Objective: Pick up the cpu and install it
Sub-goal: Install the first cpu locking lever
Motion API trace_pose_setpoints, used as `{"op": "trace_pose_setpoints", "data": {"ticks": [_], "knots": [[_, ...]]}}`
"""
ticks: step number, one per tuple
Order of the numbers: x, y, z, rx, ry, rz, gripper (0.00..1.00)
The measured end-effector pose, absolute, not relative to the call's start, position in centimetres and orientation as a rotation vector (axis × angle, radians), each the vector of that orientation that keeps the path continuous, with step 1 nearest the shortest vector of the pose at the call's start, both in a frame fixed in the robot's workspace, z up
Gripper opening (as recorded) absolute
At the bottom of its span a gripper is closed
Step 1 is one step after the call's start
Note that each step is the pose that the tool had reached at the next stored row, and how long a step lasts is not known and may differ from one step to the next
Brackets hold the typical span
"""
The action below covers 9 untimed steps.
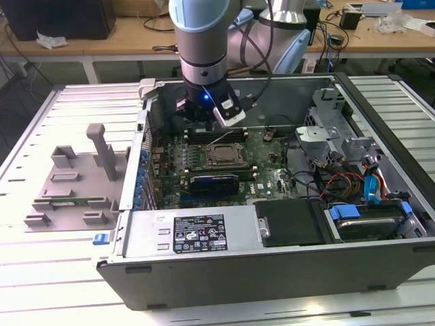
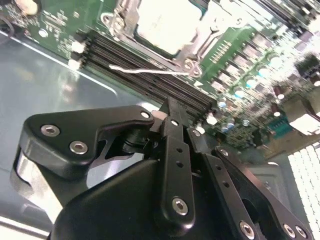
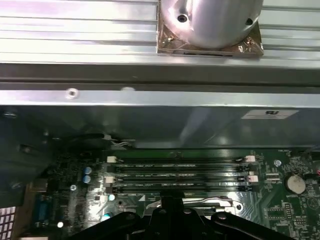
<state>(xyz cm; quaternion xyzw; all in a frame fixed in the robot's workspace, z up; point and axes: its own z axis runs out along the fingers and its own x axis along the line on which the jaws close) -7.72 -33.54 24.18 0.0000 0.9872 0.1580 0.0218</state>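
Cpu (image 2: 167,25) sits in the socket on the green motherboard (image 2: 235,50) inside the open computer case (image 1: 272,272). In the second wrist view you see its pale silver top framed by the socket's metal bracket. In the exterior view, the socket (image 1: 221,156) lies near the middle of the board.

Your gripper (image 2: 172,107) hangs inside the case over the black memory slots (image 3: 177,170), just beside the socket and apart from the chip. It is clenched shut, and nothing shows at its tip.

A round coin battery (image 3: 294,183) sits on the board near the slots. Outside the case, towards the exterior view's left, a grey tray (image 1: 68,183) with upright posts rests on the slatted table (image 1: 41,285).
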Motion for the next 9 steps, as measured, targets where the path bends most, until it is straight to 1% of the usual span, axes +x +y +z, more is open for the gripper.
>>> {"op": "trace_pose_setpoints", "data": {"ticks": [5,6,7,9], "knots": [[-7.72,-33.53,24.15,0.002,3.060,0.483,0.11],[-7.72,-33.54,24.16,0.014,3.063,0.450,0.11],[-7.72,-33.54,24.15,0.025,3.065,0.431,0.11],[-7.73,-33.54,24.01,0.065,3.062,0.417,0.11]]}}
